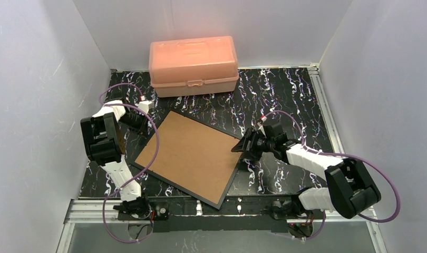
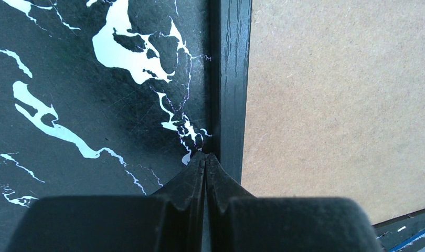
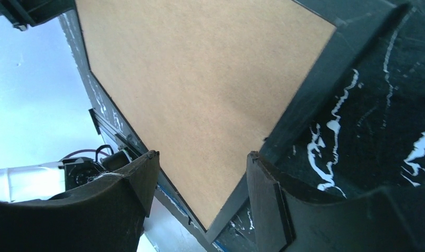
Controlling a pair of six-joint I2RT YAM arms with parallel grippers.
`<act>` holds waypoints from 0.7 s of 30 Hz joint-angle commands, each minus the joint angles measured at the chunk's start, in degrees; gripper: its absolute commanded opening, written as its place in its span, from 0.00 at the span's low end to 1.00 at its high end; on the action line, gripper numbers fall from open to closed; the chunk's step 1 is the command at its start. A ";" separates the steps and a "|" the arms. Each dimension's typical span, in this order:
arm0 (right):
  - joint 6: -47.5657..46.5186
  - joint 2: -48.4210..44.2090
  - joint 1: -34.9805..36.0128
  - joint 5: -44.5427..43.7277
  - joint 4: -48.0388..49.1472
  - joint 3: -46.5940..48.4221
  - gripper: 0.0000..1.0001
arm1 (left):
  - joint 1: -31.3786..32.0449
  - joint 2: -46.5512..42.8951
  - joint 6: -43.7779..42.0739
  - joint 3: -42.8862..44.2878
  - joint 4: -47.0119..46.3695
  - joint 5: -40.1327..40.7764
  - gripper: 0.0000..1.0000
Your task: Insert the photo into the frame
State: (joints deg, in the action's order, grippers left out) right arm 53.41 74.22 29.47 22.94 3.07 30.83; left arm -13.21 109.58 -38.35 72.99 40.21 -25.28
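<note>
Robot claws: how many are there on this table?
2. The left gripper, shut, points at the frame's left edge; the right gripper, open, is at the frame's right corner. None looks hidden.

The frame (image 2: 230,79) lay flat at the centre of the table (image 1: 285,95), with the backing board (image 1: 193,153) set inside it. The box (image 1: 193,64) stood at the frame's 12 o'clock. The left gripper (image 2: 205,163) sat at its 10 o'clock edge, the right gripper (image 3: 200,157) at 3 o'clock.
</note>
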 commanded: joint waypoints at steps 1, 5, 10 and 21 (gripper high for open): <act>-0.67 1.39 -0.39 0.94 0.94 -1.64 0.69 | 0.71 -0.54 -0.14 -1.89 2.68 -0.83 0.00; -1.41 3.73 -0.38 -0.40 1.54 -1.08 0.69 | 0.73 -0.66 -0.10 -2.06 2.46 -0.89 0.00; -1.04 5.37 -0.51 -1.46 3.34 -1.66 0.68 | 0.73 -0.46 -0.13 -2.14 2.50 -1.00 0.00; -1.27 5.56 -0.80 -3.99 3.54 -2.89 0.66 | 0.71 -0.15 -0.32 -2.52 1.98 -0.72 0.00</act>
State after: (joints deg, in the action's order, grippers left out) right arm 53.80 78.81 29.23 23.05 7.64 29.21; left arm -13.21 109.54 -38.35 72.86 40.05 -25.30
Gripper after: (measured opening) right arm 0.665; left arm 0.007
